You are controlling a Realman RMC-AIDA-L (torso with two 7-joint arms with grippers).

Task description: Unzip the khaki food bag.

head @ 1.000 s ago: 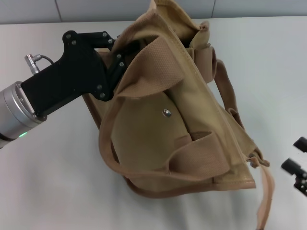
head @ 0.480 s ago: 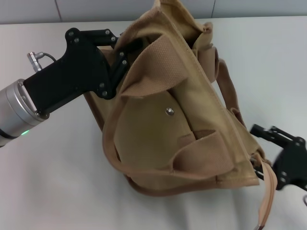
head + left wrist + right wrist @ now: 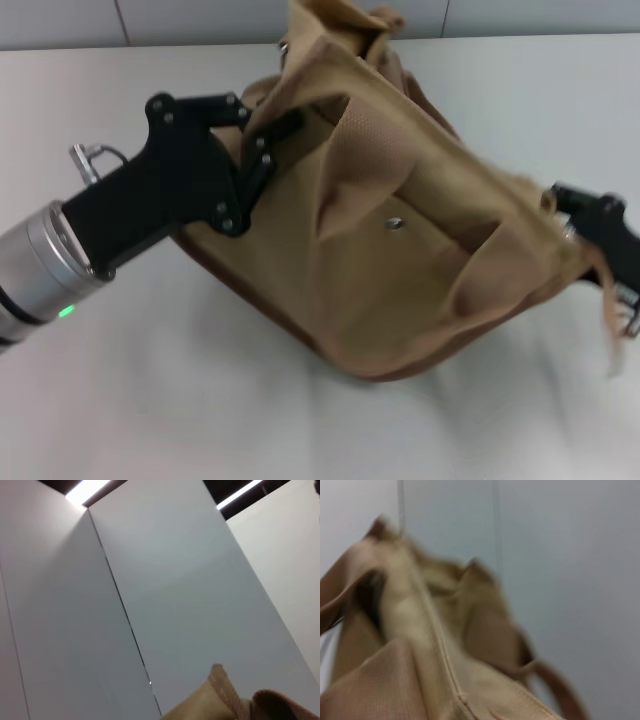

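The tan bag (image 3: 390, 230) is held up, tilted, over the white table (image 3: 150, 400), between the arms. The left claw (image 3: 268, 140) is clamped on the fabric at its near-left top edge; the right claw (image 3: 585, 220) touches the bag's right end — whether it grips, I cannot tell.

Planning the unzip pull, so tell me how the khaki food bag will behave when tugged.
The khaki food bag likely stays floppy: its canvas folds and sags between the left tool and the right tool. It probably deforms rather than slides as one piece. Loose handles may swing or snag.
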